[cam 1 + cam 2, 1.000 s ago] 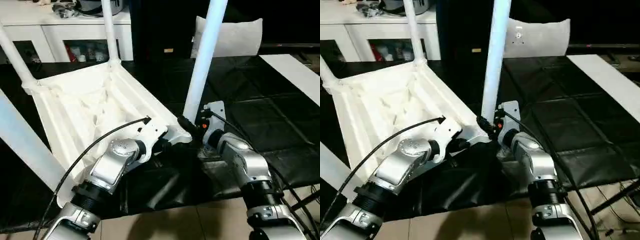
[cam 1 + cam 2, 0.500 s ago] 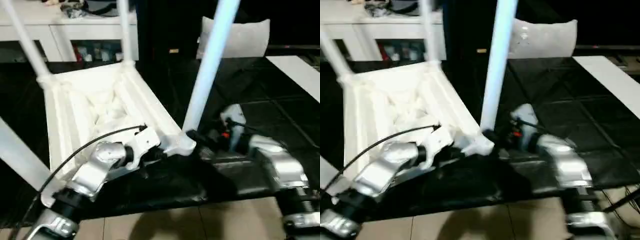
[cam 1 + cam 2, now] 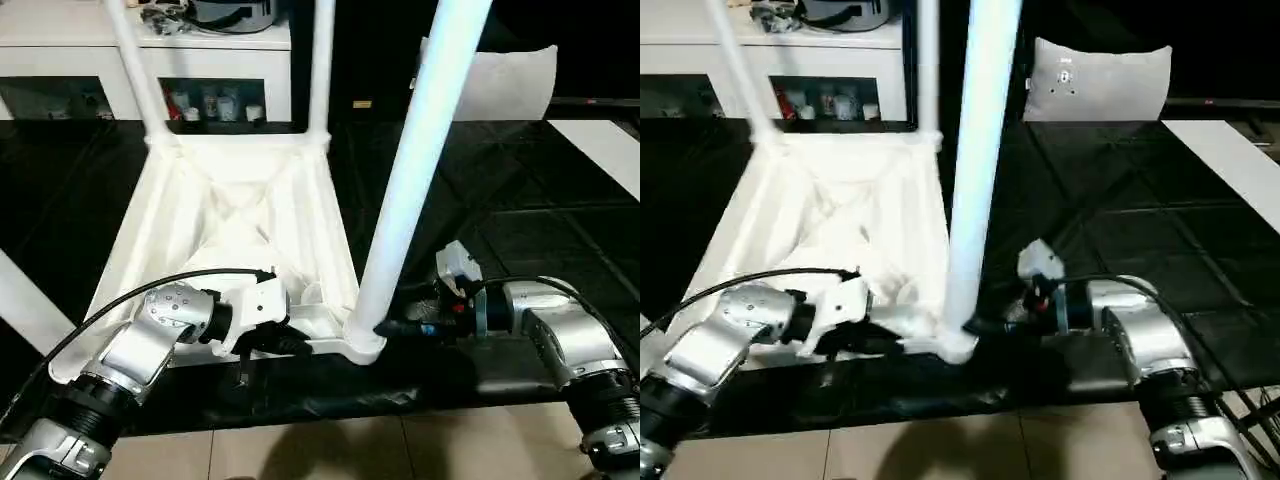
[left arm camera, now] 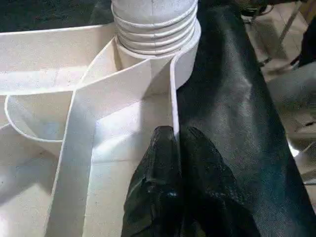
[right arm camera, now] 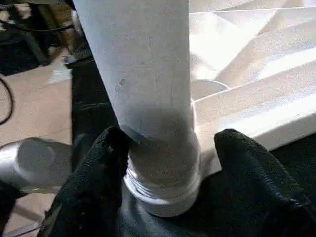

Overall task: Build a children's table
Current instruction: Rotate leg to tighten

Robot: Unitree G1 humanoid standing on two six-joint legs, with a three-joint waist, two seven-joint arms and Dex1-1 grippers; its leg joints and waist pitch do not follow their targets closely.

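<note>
1. Two head views give you the children's table (image 3: 240,215) lying upside down on the black mat (image 3: 520,220), ribbed underside up, with its legs rising out of the corner sockets. The left gripper (image 3: 285,343) sits at the table's near rim; the right gripper (image 3: 392,327) sits at the foot of the nearest leg (image 3: 415,170), beside the near right corner. A white cabinet (image 3: 140,60) stands behind.
2. Your left wrist view shows the left gripper (image 4: 177,143) with its fingers pinched tight onto the thin rim wall, just beside the threaded leg base in its socket.
3. Your right wrist view shows the right gripper (image 5: 168,153) spread around the leg's base, one finger (image 5: 101,163) touching it and the other standing apart.
</note>
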